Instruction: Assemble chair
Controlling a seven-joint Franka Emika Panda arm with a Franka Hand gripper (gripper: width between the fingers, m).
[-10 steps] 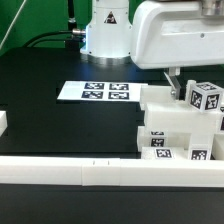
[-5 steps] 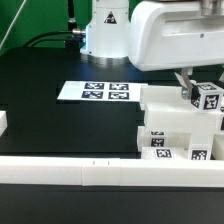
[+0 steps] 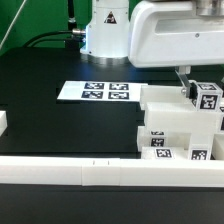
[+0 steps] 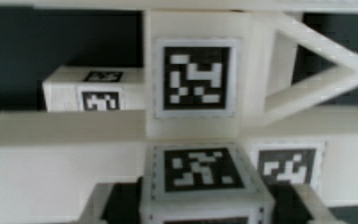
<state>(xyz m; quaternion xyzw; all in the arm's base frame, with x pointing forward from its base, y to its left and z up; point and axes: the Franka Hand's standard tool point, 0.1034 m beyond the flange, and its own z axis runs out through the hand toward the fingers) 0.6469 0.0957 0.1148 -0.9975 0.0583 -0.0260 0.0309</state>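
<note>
fingers (image 3: 184, 82) gripping tagged post (image 3: 207, 98), marker board (image 3: 96, 91) nearby

My arm (image 3: 108, 30) stands on its base at the back and reaches over to the exterior view's right, the bulky wrist housing (image 3: 175, 35) level and the gripper (image 3: 195, 86) pointing straight down. In the wrist view I see its dark fingers (image 4: 115, 206) clamped against both sides of a short post (image 4: 197, 168).
</note>
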